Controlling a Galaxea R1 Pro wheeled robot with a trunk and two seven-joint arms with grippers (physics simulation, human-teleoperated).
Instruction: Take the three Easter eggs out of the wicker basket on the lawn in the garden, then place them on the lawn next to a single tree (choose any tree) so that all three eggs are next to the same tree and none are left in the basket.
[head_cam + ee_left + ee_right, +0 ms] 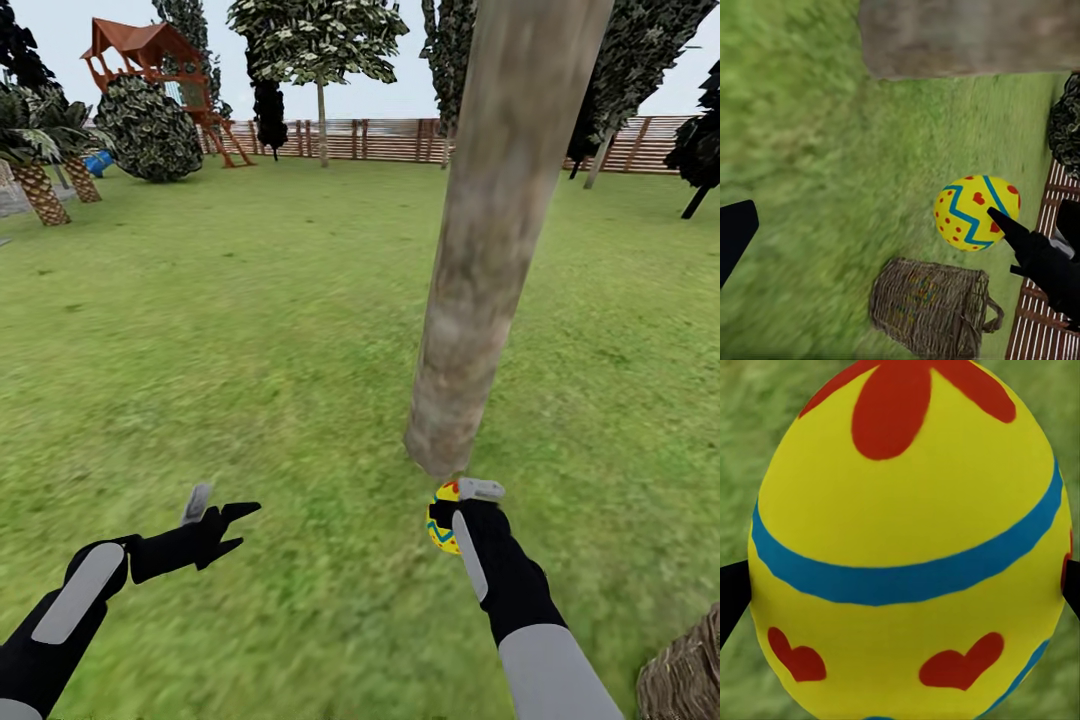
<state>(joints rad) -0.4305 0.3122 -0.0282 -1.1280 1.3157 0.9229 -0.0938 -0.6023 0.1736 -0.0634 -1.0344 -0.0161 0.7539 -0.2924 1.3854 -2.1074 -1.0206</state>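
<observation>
The Easter egg sits clamped between the right fingers.

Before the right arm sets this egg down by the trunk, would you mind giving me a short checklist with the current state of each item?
1. Egg held between the fingers of the right gripper: ok; the right wrist view shows a dark finger at each side of it.
2. Tree trunk close to the egg: ok; its base is just beyond the gripper.
3. Lawn under the egg free of obstacles: cannot tell, hidden by the egg and gripper.
4. Left gripper out of the way: ok, open and well to the side.
5. Wicker basket emptied: cannot tell; faint colours show through the weave.
</observation>
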